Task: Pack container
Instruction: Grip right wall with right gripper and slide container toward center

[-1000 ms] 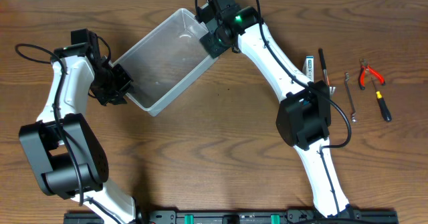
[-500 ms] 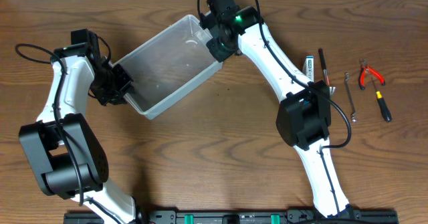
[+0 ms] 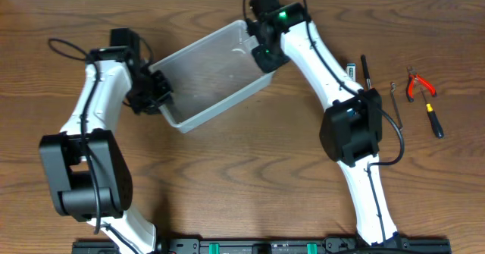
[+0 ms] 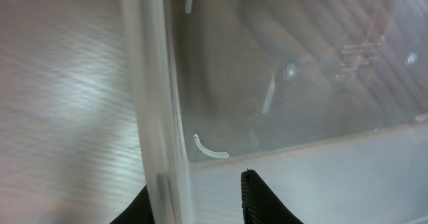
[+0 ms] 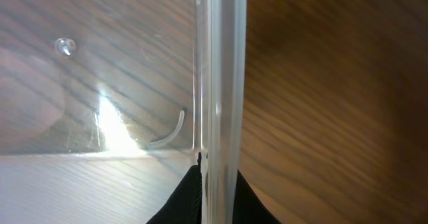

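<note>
Left gripper centre-left, right gripper top centre, both arms bent inward, jaws apparently pinched on container rim.

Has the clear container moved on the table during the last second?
Yes. The container has slid toward the red pliers, which stayed put, with the left hand and right hand gripping its ends.

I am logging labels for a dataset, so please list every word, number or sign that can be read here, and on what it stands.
No text is readable.
Embossed marking on the floor of the container: blurred, unreadable.
Print on the small blue-and-white box: too small to read.
</note>
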